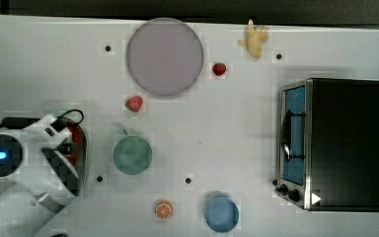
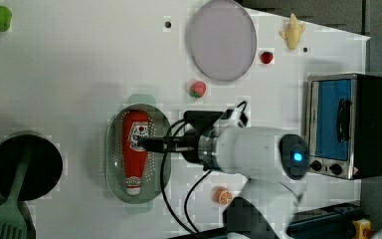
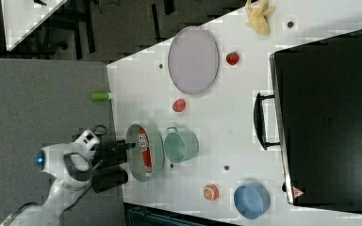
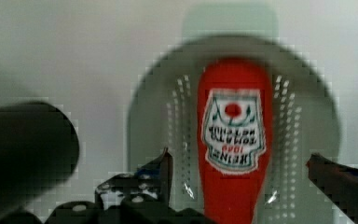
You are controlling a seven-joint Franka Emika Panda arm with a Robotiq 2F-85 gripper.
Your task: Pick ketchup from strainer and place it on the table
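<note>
White table (image 1: 237,123), few dark dots on it. Strainer (image 2: 114,164) near the table edge at the top view's left, ketchup (image 2: 135,149) lying flat inside along its length, white cap end toward the left view's bottom. Gripper (image 4: 240,172) above the strainer, jaws spread wide either side of the bottle, gripping nothing; fingers (image 4: 161,170) clear of the red body in the wrist view. Green cup (image 1: 132,154) just beside the strainer. Grey plate (image 1: 165,56) by the far edge, a strawberry (image 1: 134,103) between plate and cup, another (image 1: 219,68) beside the plate. Orange slice (image 1: 164,210) and blue bowl (image 1: 222,214) near the edge at the top view's bottom. Toaster oven (image 1: 343,143) at the top view's right edge.
</note>
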